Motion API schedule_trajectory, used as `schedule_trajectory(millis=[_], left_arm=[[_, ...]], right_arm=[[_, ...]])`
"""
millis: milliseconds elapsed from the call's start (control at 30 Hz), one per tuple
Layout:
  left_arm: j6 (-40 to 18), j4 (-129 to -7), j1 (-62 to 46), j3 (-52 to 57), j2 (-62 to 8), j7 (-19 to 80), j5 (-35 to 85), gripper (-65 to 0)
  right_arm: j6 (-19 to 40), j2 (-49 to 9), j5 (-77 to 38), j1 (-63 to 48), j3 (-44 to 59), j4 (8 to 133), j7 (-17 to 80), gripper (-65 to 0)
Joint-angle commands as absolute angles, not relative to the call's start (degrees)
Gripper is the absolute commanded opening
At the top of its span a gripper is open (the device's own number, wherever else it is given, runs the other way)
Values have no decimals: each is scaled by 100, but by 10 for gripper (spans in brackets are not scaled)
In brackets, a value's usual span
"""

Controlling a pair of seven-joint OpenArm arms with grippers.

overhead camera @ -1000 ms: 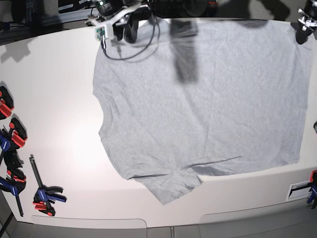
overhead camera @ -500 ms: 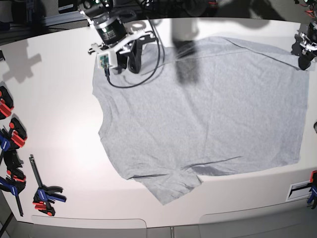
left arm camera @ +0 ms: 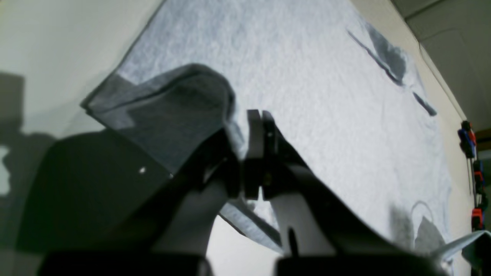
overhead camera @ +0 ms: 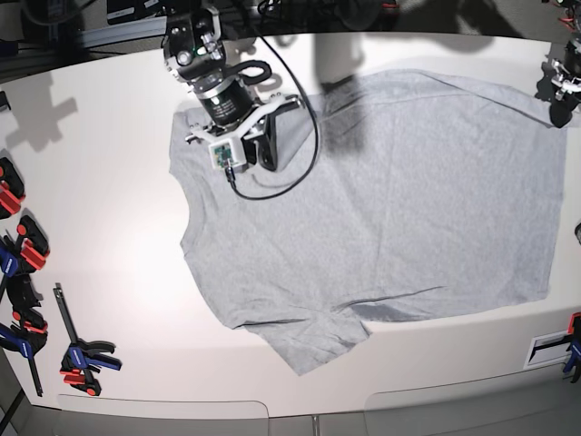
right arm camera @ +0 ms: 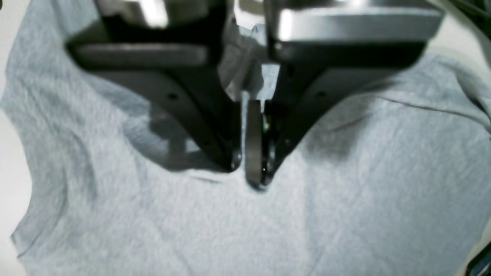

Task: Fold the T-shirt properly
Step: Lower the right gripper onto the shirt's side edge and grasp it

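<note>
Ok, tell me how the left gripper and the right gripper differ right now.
The left gripper pinches a corner of the T-shirt, with cloth draped over one finger; the right gripper pinches fabric further in, near a sleeve. In the base view the left gripper sits at the picture's right edge, mostly cut off, while the right gripper shows fully above the shirt. Both are shut on the T-shirt.
</note>
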State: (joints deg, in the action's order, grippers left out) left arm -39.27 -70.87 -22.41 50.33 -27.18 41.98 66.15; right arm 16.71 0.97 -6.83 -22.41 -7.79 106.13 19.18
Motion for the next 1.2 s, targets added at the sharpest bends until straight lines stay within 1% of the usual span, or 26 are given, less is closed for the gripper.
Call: schedule_trajectory(millis=[0,67,167,233,267,367,467,567,667,733,867,967,1067,1167], left_arm=[[-4000,-7177,-2255,5083,-2862,4032,6744,-650],[-4000,-7177,-2255,5083,-2860,3881,6722,-650],[-3979,-7177,-2228,5083,-2862,3387,6329,-650],[-3577,-7177,-2126,5083,-2860,3273,6136,-650],[-3441,-7177,-2053,5083,-2860,3275,6082,-650],[-3417,-7177,-1841,4963,-2884,3288,5889,-650],[-3424,-7177,-1682,4580,-2945,3221,5564,-650],[-3347,-7177,-1559,4134,-2956,2919,5100,-650],[-2976,-7177,-1485,3865,-2958,2637,4648,-650],[-2829,-7177,-1476,3854,-2961,2403,4399,-650],[-2390,-7177,-1472,3854,-3065,2121,4139,-650],[-2351,-7177,-1435,3854,-3164,2091,4108,-650],[-2349,-7177,-1358,3852,-3179,2018,3780,-650],[-2351,-7177,-1330,3852,-3177,1957,3597,-650]], right_arm=[[1708,110,-722,-2123,-790,10713,1734,-650],[1570,113,-720,-2001,-790,10713,1739,-650],[1028,113,-637,-1861,-779,10711,1737,-650],[871,110,-495,-1793,-779,10711,1745,-650],[854,110,-462,-1793,-781,10711,1743,-650],[856,113,-464,-1793,-779,10694,1765,-650],[849,113,-462,-1793,-779,10578,1758,-650],[788,115,-447,-1774,-779,10344,1688,-650],[790,183,-207,-1682,-779,10119,1638,-650],[788,239,-8,-1603,-781,10022,1629,-650],[751,237,5,-1457,-779,10009,1627,-650],[521,237,8,-1374,-779,10009,1632,-650],[270,239,8,-1337,-779,10005,1632,-650],[268,239,5,-1334,-779,10003,1632,-650]])
